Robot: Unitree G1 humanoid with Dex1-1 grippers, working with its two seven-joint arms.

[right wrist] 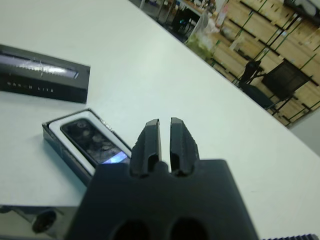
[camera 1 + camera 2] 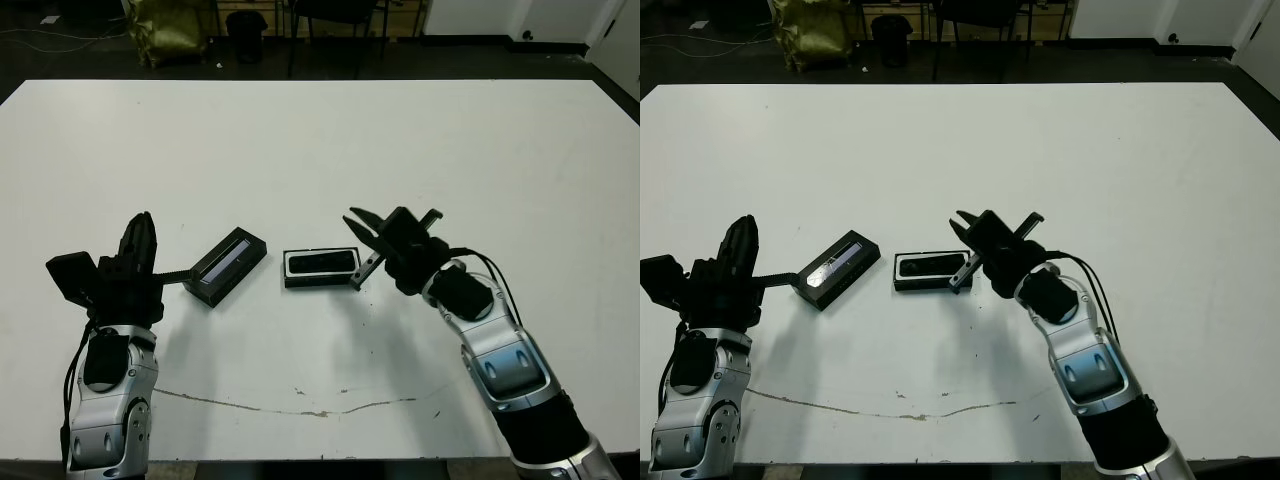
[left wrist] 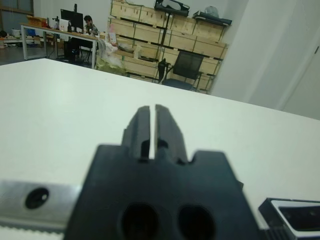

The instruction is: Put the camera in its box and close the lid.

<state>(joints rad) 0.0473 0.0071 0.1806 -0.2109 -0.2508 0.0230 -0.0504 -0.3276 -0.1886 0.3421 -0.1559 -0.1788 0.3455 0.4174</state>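
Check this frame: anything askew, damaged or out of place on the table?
The lid lies off the box, angled beside it on the table, so the box sits open with the camera already inside. A thin dark crack-like line runs along the table's near edge. Nothing else stands out.

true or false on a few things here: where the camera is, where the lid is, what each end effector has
1. The camera lies inside the box. True.
2. The lid is on the box. False: it lies on the table beside the box, toward the robot's left, apart from it.
3. The right end effector grips the camera. False: its fingers are nearly together and hold nothing.
4. The left end effector holds nothing. True.
5. The lid bears a long pale stripe. True.
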